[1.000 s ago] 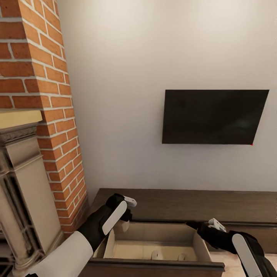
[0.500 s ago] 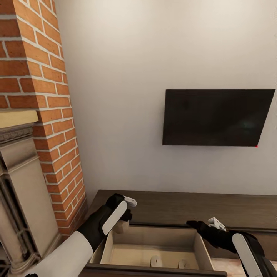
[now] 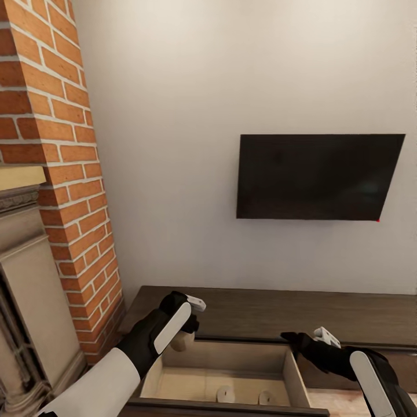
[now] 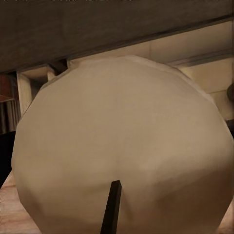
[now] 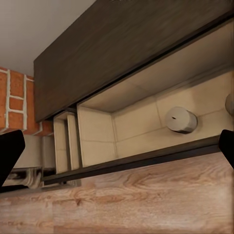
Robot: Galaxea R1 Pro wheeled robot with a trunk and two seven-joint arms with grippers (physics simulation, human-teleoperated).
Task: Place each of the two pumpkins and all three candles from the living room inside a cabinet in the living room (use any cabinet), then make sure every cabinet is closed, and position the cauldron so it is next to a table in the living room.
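Observation:
The dark-brown cabinet [image 3: 272,310] stands against the wall with its drawer [image 3: 223,370] pulled open. Two pale candles [image 3: 226,395] [image 3: 265,397] stand on the drawer floor; in the right wrist view one candle [image 5: 180,119] is in full sight and another [image 5: 229,103] is cut by the frame edge. My left gripper [image 3: 185,327] hangs over the drawer's back left corner, shut on a third beige candle [image 3: 180,341], whose round face and dark wick loom large in the left wrist view [image 4: 122,156]. My right gripper [image 3: 298,340] is open above the drawer's right wall, its black fingertips [image 5: 10,151] wide apart.
A brick chimney [image 3: 52,145] and a grey fireplace [image 3: 26,289] stand to the left of the cabinet. A black TV [image 3: 315,176] hangs on the white wall above it. Wooden floor [image 5: 126,200] lies in front of the drawer.
The whole picture has shifted, so the camera has moved: the fireplace has slid leftward and the drawer sits lower. Both arms keep the same pose, the left still holding its candle.

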